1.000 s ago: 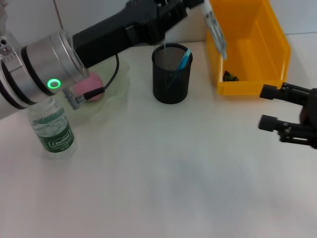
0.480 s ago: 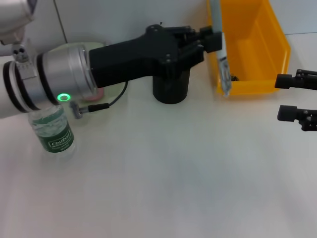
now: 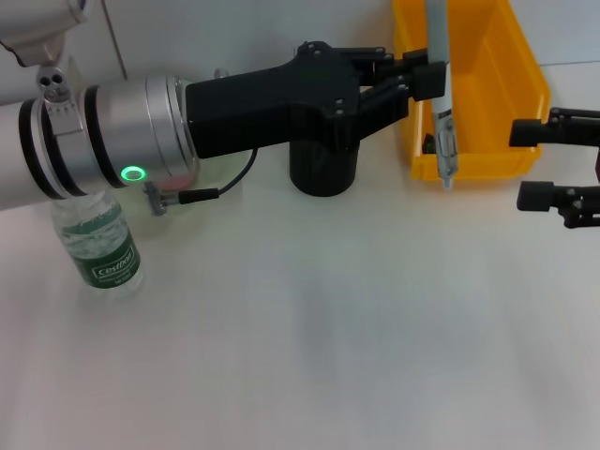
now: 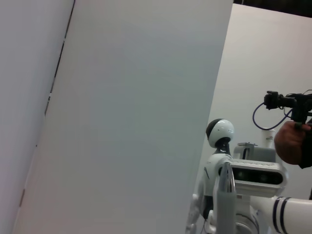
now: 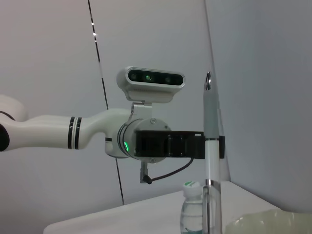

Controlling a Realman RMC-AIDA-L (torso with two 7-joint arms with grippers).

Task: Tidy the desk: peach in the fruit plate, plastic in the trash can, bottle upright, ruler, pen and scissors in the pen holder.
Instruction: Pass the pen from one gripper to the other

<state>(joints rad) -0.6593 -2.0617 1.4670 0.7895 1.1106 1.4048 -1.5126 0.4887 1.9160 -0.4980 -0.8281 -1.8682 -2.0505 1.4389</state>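
Your left tool (image 3: 427, 80) reaches across the tabletop (image 3: 309, 319) from the robot's left, its fingers pinched on a grey and clear pen (image 3: 441, 103). The pen hangs upright, its long axis nearly vertical, tip up in front of the yellow trash can (image 3: 525, 84). The black mesh pen holder (image 3: 322, 169) stands to the robot's left of the pen, mostly hidden under the left arm, so by my judgement the tool must carry the pen back that way and keep it vertical to drop it in. Your right tool (image 3: 553, 164) hovers near the trash can with its fingers spread, holding nothing. The water bottle (image 3: 101, 246) stands upright on the robot's left. From the right wrist, the pen (image 5: 211, 146) shows clamped at mid-length.
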